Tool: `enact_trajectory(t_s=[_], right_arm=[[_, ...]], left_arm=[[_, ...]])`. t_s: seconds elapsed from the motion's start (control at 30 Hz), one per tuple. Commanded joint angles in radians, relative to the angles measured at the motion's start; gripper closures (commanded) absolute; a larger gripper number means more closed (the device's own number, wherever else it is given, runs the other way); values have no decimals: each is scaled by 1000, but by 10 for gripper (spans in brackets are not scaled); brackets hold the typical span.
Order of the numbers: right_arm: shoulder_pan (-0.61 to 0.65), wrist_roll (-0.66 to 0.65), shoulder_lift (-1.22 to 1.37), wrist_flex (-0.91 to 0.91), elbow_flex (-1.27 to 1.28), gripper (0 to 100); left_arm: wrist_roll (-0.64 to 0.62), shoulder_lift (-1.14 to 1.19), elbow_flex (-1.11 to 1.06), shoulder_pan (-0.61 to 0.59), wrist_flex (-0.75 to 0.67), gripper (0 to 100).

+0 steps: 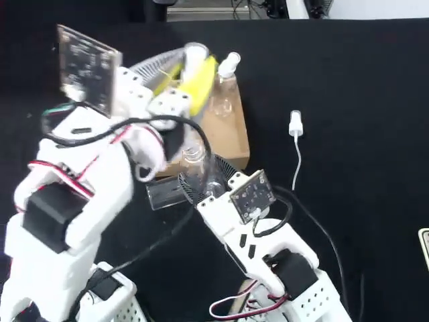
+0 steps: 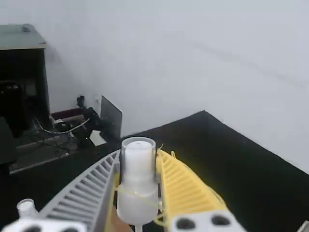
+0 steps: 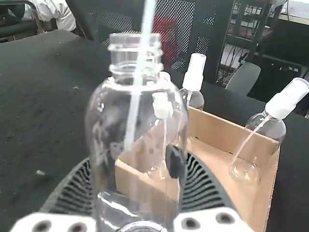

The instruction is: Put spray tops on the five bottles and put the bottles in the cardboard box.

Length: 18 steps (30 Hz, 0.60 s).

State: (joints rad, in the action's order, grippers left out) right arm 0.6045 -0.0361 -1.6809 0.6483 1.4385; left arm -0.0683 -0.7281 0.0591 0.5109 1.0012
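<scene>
The left gripper [image 1: 184,67] clamped a spray top [image 2: 138,176], its tube [image 3: 140,58] dipping into the open bottle [image 3: 135,140] gripped upright by the right gripper [image 3: 137,198], just beside the cardboard box [image 1: 231,134]. Any tilt could bend the tube or seat the spray top crooked.

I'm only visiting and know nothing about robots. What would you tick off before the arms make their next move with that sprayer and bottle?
1. The left gripper has the spray top clamped between its fingers: ok.
2. The right gripper holds the bottle roughly upright: ok.
3. The bottle's neck is open, with no top on it yet: ok.
4. The dip tube hangs down at the neck and runs inside the bottle: ok.
5. The cardboard box has bare floor left beside the capped bottles: ok.
6. A spare spray top lies on the table, apart from the box: ok.
</scene>
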Motion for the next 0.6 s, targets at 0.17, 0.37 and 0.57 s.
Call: enact_trajectory(t_s=[0.17, 0.37, 0.57], right_arm=[[11, -11, -24, -25, -12, 988], [11, -11, -24, -25, -12, 988], [11, -11, -21, -25, -10, 988]], left_arm=[[6, -110, -104, -8, 118, 911], [-2, -239, -255, -64, 124, 777], [6, -379, -302, -74, 126, 777]])
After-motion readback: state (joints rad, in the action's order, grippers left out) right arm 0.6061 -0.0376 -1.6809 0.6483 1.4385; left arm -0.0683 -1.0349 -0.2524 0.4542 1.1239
